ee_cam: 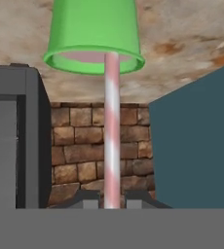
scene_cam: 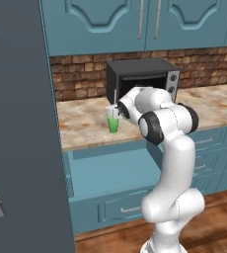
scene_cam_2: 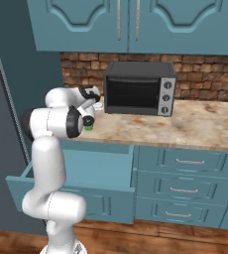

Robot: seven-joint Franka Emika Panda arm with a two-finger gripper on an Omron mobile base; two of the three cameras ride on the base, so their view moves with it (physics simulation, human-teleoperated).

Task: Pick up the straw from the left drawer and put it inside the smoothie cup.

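We pinch the straw [ee_cam: 112, 131] in our gripper [ee_cam: 112, 198], its far end in the smoothie cup [ee_cam: 94, 34]; next, release.

A black toaster oven [scene_cam_2: 139, 88] is set on the marbled stone counter [scene_cam: 86, 123], just beside the hand, with three round knobs seen on its silver panel. A red-brown brick wall [ee_cam: 89, 146] is seen beyond the hand, behind the oven. Teal upper cabinets [scene_cam: 130, 22] are mounted above. Narrower drawers with silver bar handles [scene_cam_2: 185, 188] are stacked below the counter. A dark grey tall panel [scene_cam: 17, 123] is seen well aside.
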